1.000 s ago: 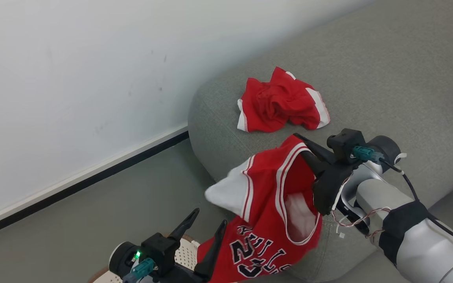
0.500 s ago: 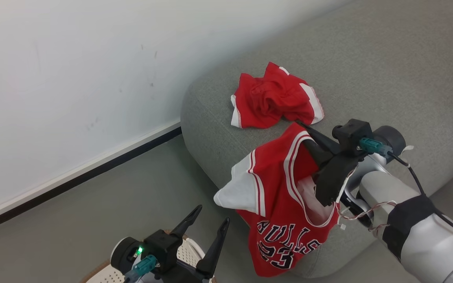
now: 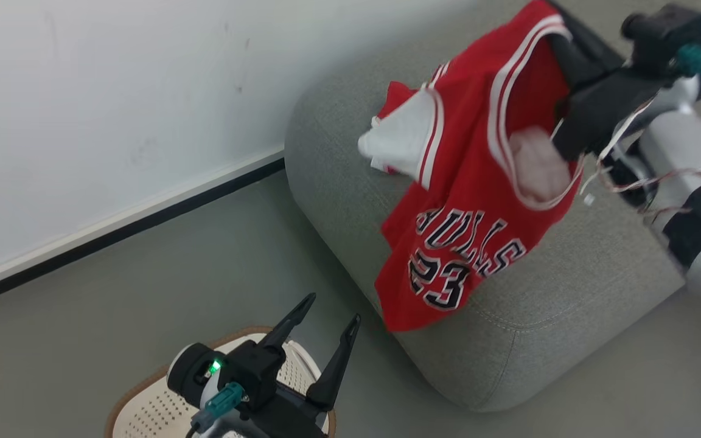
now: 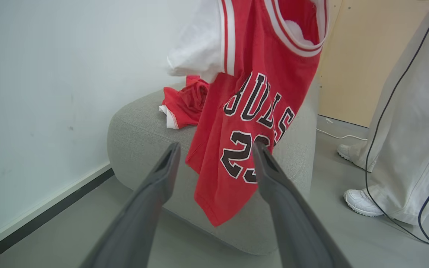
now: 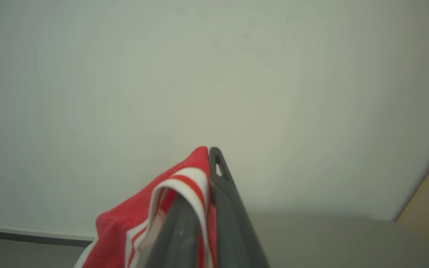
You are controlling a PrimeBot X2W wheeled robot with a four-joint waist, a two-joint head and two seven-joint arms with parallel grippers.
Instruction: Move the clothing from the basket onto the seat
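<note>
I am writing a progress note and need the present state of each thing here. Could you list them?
Red shiny number 23 jersey: hanging from the right gripper, not yet laid down.
Crumpled red white-trimmed garment: lying on the grey woven-fabric sofa.
Cream perforated plastic basket: upright on the floor.
Right gripper: shut on the jersey.
Left gripper: open, empty.

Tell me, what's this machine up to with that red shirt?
The robot is moving laundry from a basket to the grey sofa. Its right gripper is shut on the strap of a red number 23 jersey, which hangs in the air over the sofa's corner. Another red garment lies crumpled on the sofa. The left gripper hovers open and empty above the basket.
</note>
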